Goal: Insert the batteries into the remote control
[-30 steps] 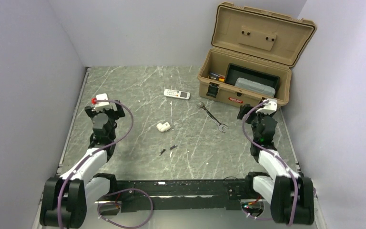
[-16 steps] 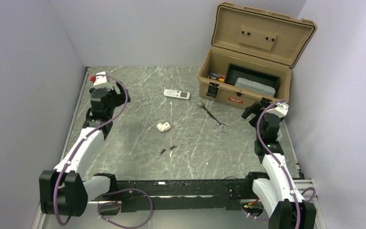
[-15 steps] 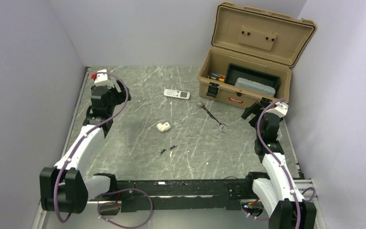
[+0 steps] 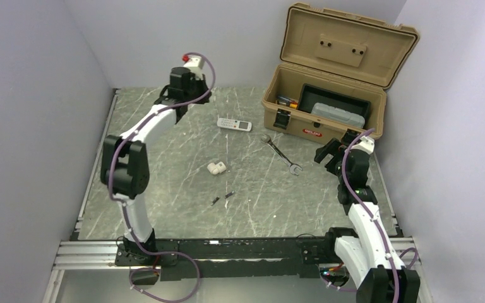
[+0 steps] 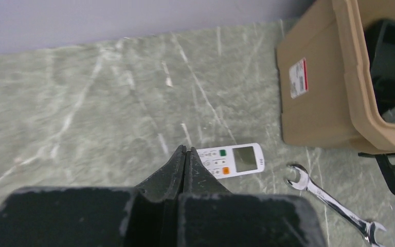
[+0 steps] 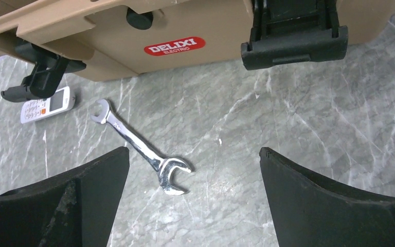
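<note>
The remote control (image 4: 234, 124) lies flat and face up on the marble table, left of the toolbox. The two batteries (image 4: 222, 197) lie loose near the table's middle, well in front of it. My left gripper (image 4: 189, 91) hangs above the back of the table, left of and behind the remote. In the left wrist view its jaws (image 5: 185, 150) are pressed together with nothing between them, and the remote control (image 5: 235, 160) lies just beyond the tips. My right gripper (image 4: 326, 152) hovers open in front of the toolbox, wide apart over bare table (image 6: 194, 154).
An open tan toolbox (image 4: 328, 88) stands at the back right, its front wall (image 6: 185, 31) close above my right gripper. A silver wrench (image 4: 281, 154) (image 6: 141, 146) lies between remote and right gripper. A white pipe fitting (image 4: 216, 168) sits mid-table. Walls close in on left, back and right.
My left arm has swung from the left side of the table up and across to the back, near the remote, and its jaws have shut. The right arm has barely shifted.
</note>
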